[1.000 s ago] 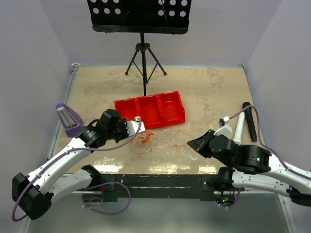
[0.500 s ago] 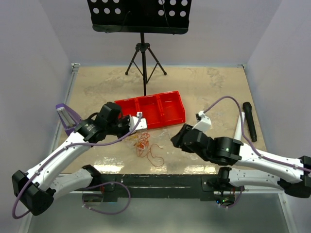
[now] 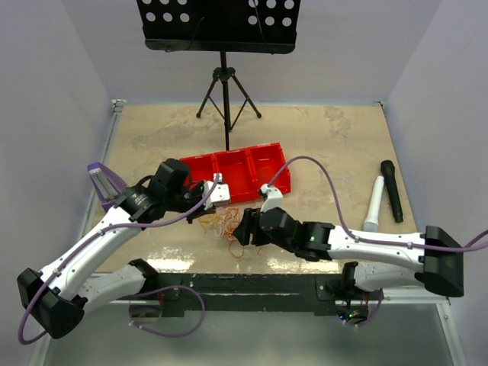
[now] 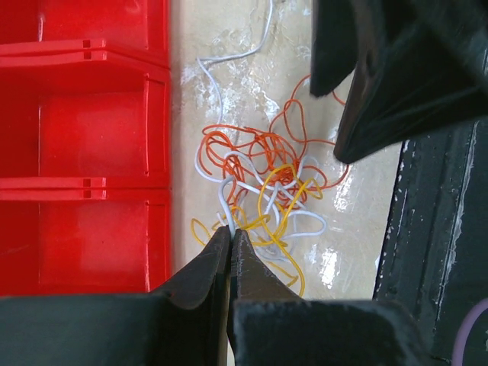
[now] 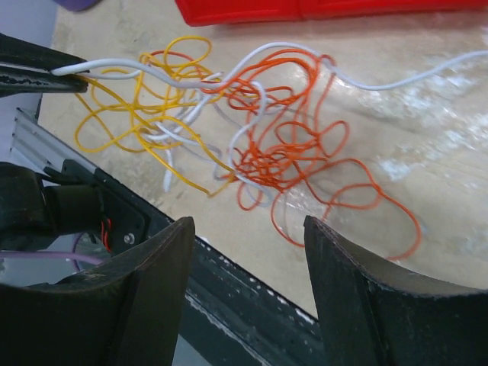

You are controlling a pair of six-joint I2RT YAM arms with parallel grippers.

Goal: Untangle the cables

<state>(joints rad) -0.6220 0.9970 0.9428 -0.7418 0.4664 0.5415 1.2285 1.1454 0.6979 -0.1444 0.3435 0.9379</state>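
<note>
Top view: cables (image 3: 219,223) are largely masked by both arms. The clump lies on the surface (image 3: 328,137) just in front of the red tray (image 3: 252,171), and single strands are hard to separate.

Left wrist view: left gripper (image 4: 231,235) is pinched closed on a white strand at the clump's edge. Orange, white and yellow loops are knotted together.

Right wrist view: right gripper (image 5: 248,236) is spread open over the clump, holding nothing. One white strand runs off-frame, cut off.

The clump seems stretched roughly along the tray's front wall.
</note>
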